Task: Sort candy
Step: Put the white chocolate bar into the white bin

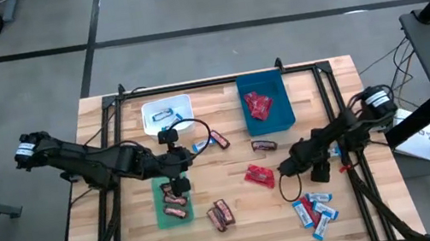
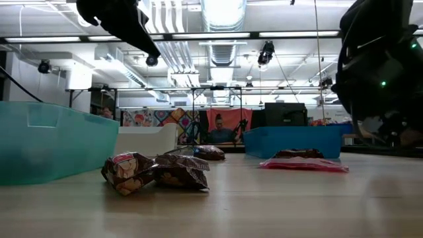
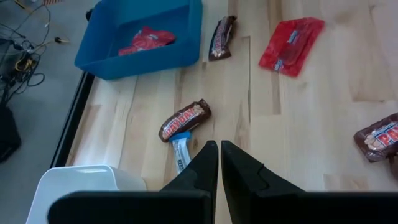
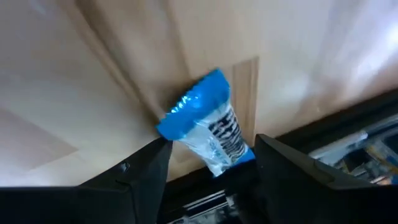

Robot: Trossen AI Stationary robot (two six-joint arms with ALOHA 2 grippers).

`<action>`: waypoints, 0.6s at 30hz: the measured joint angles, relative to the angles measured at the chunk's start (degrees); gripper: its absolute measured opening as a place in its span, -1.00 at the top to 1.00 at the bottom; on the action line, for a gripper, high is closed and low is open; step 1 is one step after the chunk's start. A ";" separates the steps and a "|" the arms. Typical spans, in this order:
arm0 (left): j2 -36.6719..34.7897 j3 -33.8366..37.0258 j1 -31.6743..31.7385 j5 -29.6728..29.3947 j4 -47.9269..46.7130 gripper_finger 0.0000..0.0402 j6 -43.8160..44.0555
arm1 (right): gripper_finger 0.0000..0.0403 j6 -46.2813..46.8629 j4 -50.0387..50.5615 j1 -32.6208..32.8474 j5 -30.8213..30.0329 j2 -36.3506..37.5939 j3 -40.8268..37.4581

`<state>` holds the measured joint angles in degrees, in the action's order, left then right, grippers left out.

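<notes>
My right gripper [image 4: 211, 146] is open, low over the table's right side [image 1: 320, 169]. A blue-and-white mini bar [image 4: 205, 127] lies on the wood between its spread fingers, and I cannot tell whether a finger touches it. The bar also shows in the high view [image 1: 334, 152]. My left gripper [image 3: 219, 149] is shut and empty, raised above the green bin [image 1: 161, 220], its fingers pointing toward the table's right. A brown bar [image 3: 185, 120] and a blue bar [image 3: 181, 151] lie on the wood just beyond its fingertips.
The white bin [image 1: 182, 101] holds two blue bars, the blue bin [image 1: 284, 118] holds red packets, and the green bin holds brown bars. Loose on the wood are a red packet [image 1: 258, 176], brown bars [image 1: 220, 215] [image 1: 264, 145] and a heap of blue bars [image 1: 315, 208]. Black rails run along the table's sides.
</notes>
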<state>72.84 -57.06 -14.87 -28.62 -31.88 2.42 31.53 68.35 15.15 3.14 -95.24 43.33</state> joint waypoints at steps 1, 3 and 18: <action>0.00 0.00 0.00 0.00 -0.01 0.98 0.00 | -0.13 -1.39 -0.62 -0.29 0.23 -0.32 0.01; 0.00 0.00 0.00 0.00 0.20 0.98 0.00 | -0.09 -3.28 -1.40 -0.66 0.75 -0.85 0.01; 2.63 0.18 -0.02 5.62 10.31 0.98 -0.39 | 0.89 -5.07 -2.25 -1.06 2.33 2.85 0.01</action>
<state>75.47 -56.88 -14.90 -23.00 -21.57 2.02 26.46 66.10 14.09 5.47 -92.38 43.33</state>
